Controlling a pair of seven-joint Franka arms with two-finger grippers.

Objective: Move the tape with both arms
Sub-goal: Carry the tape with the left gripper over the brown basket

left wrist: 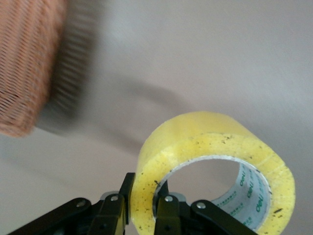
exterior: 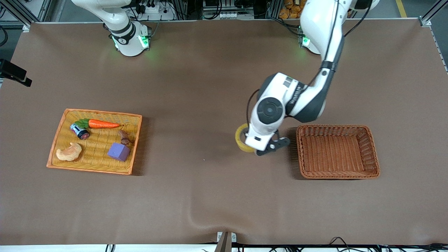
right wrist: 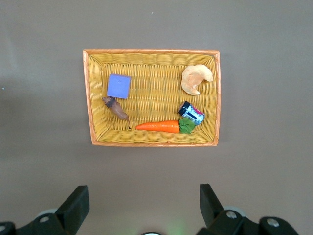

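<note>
Tape (left wrist: 215, 161) is up off the desk (exterior: 210, 196) right now, pinched in the left hand (left wrist: 142, 205). One finger sits inside the ring against the grey-white core and the other on the outer face, so it's clamped through the wall of the roll. In the front view you only see a yellow arc of it poking out beside the wrist, hanging over bare brown desk just beside the empty brown basket (exterior: 337, 151), on that basket's side toward the right arm's end.

My read: the roll looks picked up and the carry is underway. Next move probably calls for swinging it over the brown basket's rim and letting go low enough that a round thing like this doesn't roll or bounce back out.

The right hand (right wrist: 144, 208) has its fingers spread wide with nothing in them, waiting high above the yellow tray (right wrist: 151, 142).

Textures: the tape is glossy translucent yellow with dark specks on its cut face and printed green lettering inside the core. Both containers are woven wicker, the brown one deeper with a braided rim, the yellow one shallow with an orange edge. In the tray there's a purple cube (exterior: 118, 151), a plastic carrot (exterior: 102, 124), a pale orange curved toy (exterior: 69, 152), a small can (exterior: 79, 131) and a little brown piece (exterior: 124, 137).
</note>
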